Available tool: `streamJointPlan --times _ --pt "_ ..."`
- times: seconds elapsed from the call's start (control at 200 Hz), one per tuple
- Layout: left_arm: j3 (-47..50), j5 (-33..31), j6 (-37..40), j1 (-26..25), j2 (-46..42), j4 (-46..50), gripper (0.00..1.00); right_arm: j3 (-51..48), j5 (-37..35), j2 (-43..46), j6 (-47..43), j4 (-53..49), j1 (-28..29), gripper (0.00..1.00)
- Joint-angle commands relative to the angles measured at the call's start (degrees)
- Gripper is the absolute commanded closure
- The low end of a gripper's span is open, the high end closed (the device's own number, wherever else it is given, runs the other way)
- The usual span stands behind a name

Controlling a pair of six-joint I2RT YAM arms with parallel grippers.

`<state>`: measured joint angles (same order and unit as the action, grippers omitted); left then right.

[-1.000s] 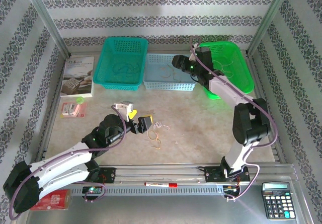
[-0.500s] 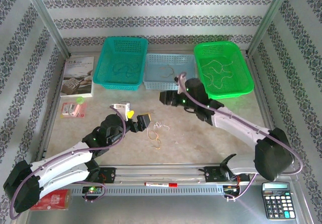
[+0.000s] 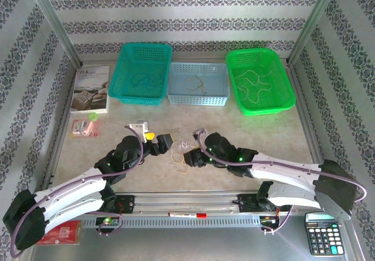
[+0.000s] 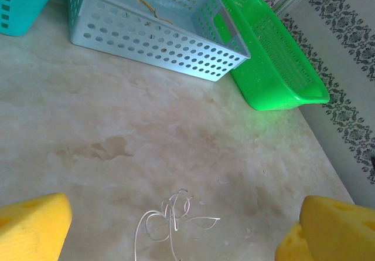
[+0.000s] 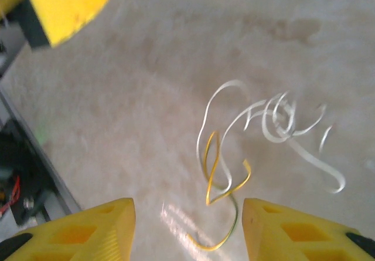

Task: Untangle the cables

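A small tangle of cables (image 3: 180,155) lies on the table between both grippers: whitish curls (image 5: 275,117) knotted with a yellowish strand (image 5: 220,179). My left gripper (image 3: 167,142) hovers just left of it, open wide, with the whitish loops (image 4: 173,214) on the table between its yellow fingers (image 4: 32,226). Low over the tangle from the right, my right gripper (image 3: 188,158) is open, and the yellowish strand lies just ahead of its fingertips (image 5: 88,231). Neither gripper holds anything. More cables lie in the teal basket (image 3: 125,67), the pale blue basket (image 3: 198,100) and the green basket (image 3: 234,73).
The three baskets stand in a row at the back. A book (image 3: 91,88) and a pink packet (image 3: 84,127) lie at the left. A red marker (image 3: 187,214) rests on the front rail, with a calculator (image 3: 323,233) at the right and a red box (image 3: 61,233) at the left.
My right arm has swung from the pale blue basket down to the tangle on the table, its jaws narrowing a little. The left gripper has barely moved.
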<state>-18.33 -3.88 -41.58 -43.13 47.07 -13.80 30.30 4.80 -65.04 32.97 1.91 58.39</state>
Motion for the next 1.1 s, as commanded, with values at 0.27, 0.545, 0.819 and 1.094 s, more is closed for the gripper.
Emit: streamJointPlan --times 0.27,0.545,0.819,1.094 --pt "-2.0 -5.6 -5.6 1.1 -2.0 8.0 0.00 5.7 -10.6 -13.5 -3.4 -4.6 11.8 0.56" --pt "-1.2 -5.2 -6.2 2.0 -3.3 8.5 0.00 11.3 -15.1 -19.8 -6.9 -8.4 15.6 0.58" --pt "-1.2 -4.6 -6.5 3.2 -4.0 9.1 0.00 12.1 -16.2 -23.0 -7.6 -8.8 15.4 0.63" --pt "-1.1 -4.2 -6.9 3.7 -4.1 9.1 0.00 11.4 -15.2 -26.1 -7.2 -6.8 14.1 0.68"
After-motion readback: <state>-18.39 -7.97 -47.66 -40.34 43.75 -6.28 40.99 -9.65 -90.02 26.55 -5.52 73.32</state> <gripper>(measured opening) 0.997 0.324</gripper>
